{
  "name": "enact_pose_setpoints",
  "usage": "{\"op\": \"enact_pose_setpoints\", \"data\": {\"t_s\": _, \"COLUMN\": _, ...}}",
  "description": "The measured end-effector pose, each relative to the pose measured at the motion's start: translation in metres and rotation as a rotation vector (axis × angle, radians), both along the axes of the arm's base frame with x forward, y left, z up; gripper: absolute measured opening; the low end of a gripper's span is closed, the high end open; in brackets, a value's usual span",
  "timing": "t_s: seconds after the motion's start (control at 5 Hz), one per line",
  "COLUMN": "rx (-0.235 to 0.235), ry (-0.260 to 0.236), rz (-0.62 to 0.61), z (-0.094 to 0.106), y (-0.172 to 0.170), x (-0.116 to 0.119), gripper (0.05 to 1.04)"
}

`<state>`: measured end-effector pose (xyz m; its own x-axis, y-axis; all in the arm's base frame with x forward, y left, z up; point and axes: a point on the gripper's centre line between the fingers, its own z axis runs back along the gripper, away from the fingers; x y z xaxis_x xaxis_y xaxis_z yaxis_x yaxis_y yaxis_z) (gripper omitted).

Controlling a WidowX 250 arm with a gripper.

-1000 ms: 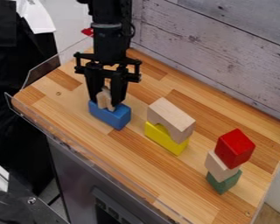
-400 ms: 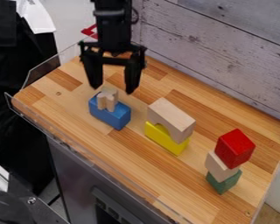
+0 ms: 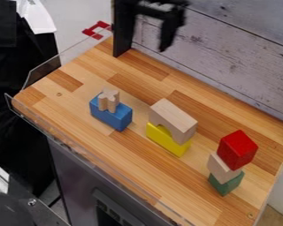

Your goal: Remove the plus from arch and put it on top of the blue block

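Black tool [image 3: 142, 52] observed at the top edge of the view, near its middle, its upper portion cut off by that edge. Tool hangs with both fingers [image 3: 123, 33] directed downward and parted by a wide gap. Finger nearer the view's left blends into an upright black panel behind it, its tip indistinct. Opposite finger tilts slightly. Dark crosspiece [image 3: 151, 12] spans between them, sloping down toward the view's right.

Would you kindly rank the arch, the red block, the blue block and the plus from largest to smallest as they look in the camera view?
1. Arch
2. Red block and blue block, too alike to rank; the plus partly covers the blue one
3. Plus
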<state>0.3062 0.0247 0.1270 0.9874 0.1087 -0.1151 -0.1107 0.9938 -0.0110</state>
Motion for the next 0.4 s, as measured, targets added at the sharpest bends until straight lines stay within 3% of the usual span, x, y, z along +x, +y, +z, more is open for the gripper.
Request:
{"op": "enact_pose_setpoints", "data": {"t_s": 0.2, "rx": 0.024, "ry": 0.041, "rz": -0.056, "z": 0.001, "y": -0.033, "x": -0.004, "gripper": 0.999}}
{"op": "enact_pose_setpoints", "data": {"t_s": 0.4, "rx": 0.003, "ry": 0.054, "rz": -0.051, "z": -0.004, "y": -0.053, "x": -0.024, "gripper": 0.999}}
